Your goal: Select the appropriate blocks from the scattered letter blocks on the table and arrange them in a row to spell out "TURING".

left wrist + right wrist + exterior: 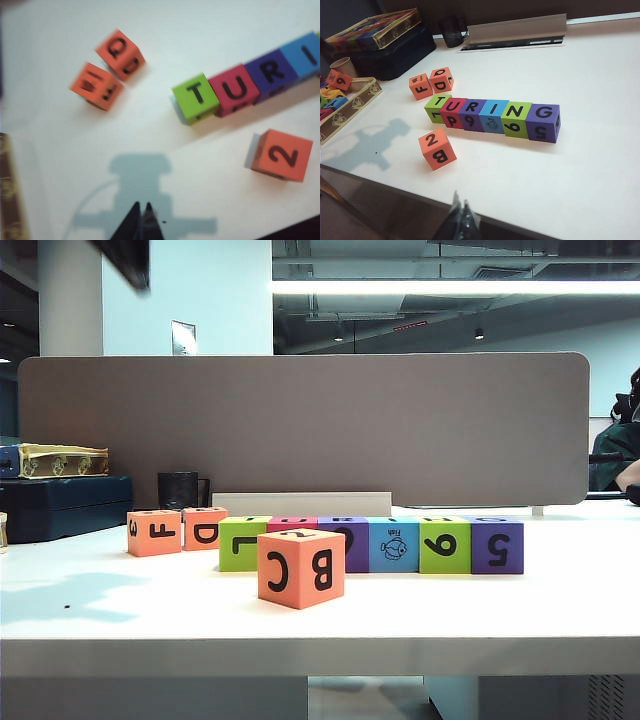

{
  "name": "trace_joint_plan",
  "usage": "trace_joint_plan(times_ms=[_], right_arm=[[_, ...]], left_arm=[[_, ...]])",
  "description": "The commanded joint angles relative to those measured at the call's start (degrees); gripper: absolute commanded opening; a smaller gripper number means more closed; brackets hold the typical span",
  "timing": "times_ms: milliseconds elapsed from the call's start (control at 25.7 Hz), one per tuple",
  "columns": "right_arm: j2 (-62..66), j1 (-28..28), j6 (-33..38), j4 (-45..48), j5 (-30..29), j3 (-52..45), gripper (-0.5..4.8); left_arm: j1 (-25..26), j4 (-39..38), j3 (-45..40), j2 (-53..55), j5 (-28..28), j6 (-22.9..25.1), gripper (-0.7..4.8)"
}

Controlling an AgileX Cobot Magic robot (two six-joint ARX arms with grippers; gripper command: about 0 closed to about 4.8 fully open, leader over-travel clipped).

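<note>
Row of six blocks (492,116) on the table (590,165), touching side by side; tops read T U R I N G in the right wrist view. Green T block (438,106), magenta U (453,112), purple R (471,114), blue I (493,115) with a fish picture and small "Fish" label on its side, green N (516,119), purple G (543,122). Side faces in that view: "7", "P", "9", fish, "6", "5".

Exterior view shows the row from the same side: green "L"-like mark, blue fish face (393,545), green "6" (445,545), purple "5" (497,545). The magenta block there is mostly hidden behind the big orange block (301,567), which shows "B C" upside down; top of it reads "2" in both wrist views.

Big orange block stands apart from the row, at about 7 o'clock of the T block in the right wrist view. Two small orange blocks, "F" (154,532) and "D" (205,528), touch each other at about 11 o'clock of the T block in that view, near but not touching the row.

Left gripper (141,222): fingers together, empty, above bare table, its shadow below. Right gripper (461,220): fingers together, empty, hanging off the near table edge.

Wooden tray (350,102) with more blocks at table's side; one reads "9".
</note>
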Motion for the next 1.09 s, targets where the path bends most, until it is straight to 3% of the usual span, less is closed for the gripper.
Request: trace_joint_plan(times_ms=[39, 272, 1090], right_arm=[[-0.5, 0.0, -0.2, 0.7, 0.1, 0.2, -0.01], [-0.6, 0.0, -0.2, 0.7, 0.0, 0.2, -0.01], [-0.6, 0.0, -0.2, 0.7, 0.0, 0.2, -0.01]], left_arm=[[-0.4, 8.2, -8.4, -0.9, 2.2, -0.1, -0.06], [-0.4, 15.0, -16.9, -1.0, 6.3, -1.4, -0.06], [-0.4, 12.0, -17.2, -0.9, 6.2, -1.6, -0.06]])
